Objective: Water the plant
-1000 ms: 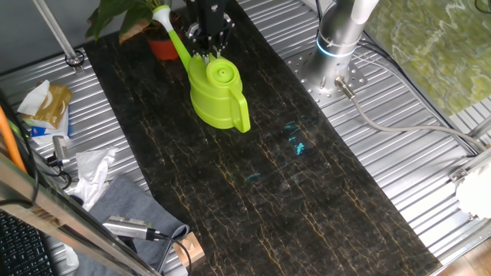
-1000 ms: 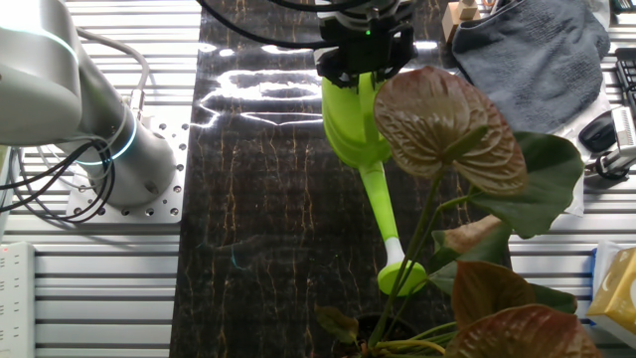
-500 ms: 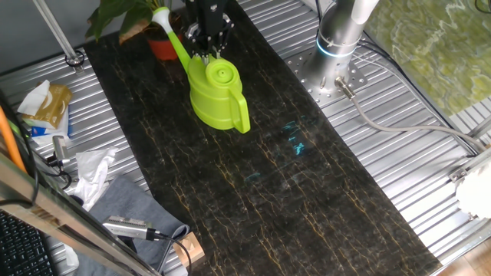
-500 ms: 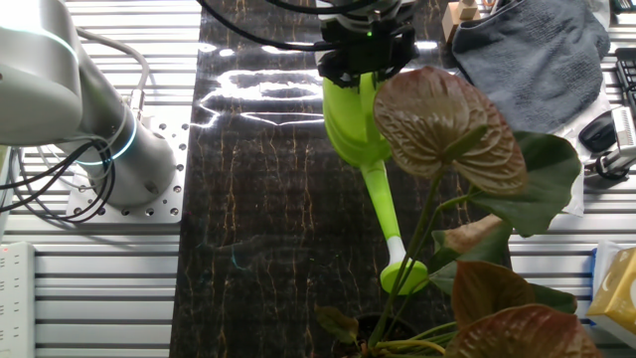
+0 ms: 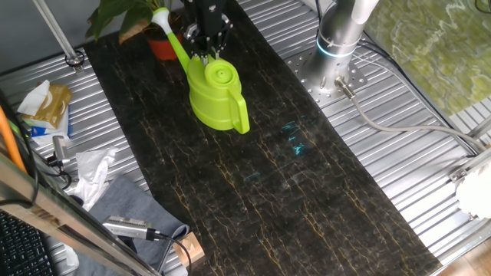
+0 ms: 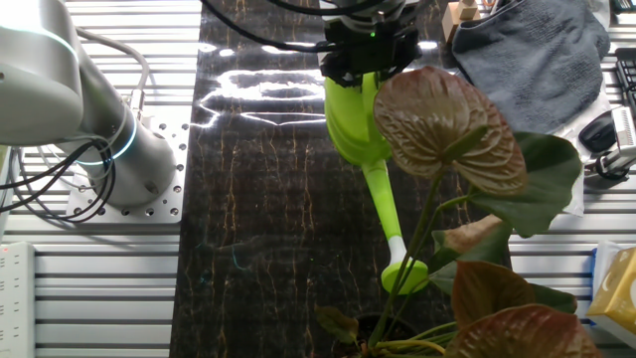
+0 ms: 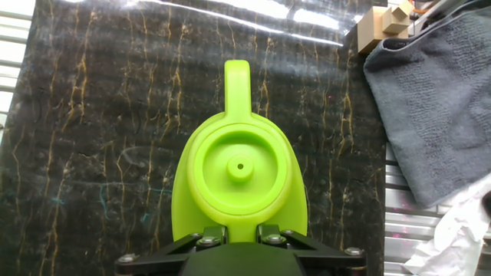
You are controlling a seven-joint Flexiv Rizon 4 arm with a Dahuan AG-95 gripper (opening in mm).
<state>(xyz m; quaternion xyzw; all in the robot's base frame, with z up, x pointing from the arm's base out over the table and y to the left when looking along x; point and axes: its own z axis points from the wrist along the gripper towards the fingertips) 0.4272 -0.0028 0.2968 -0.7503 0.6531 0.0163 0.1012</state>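
Now the gripper (image 5: 205, 54) is at the top of the can (image 5: 217, 95), at the base of the spout, with its fingers nearly closed and holding it. The plant (image 5: 157, 38) stands at the mat's (image 5: 307, 192) far end, at 11 o'clock from the can, spout head just beside its leaves. Toward 5 o'clock the mat is bare up to its edges, with a grey cloth (image 7: 437, 100) off one side.

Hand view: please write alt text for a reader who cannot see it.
A lime-green watering can is seen from straight above on a dark marble-patterned table, its handle pointing away from the camera. The gripper sits at the can's near edge, at the bottom of the picture. A grey towel lies at right.
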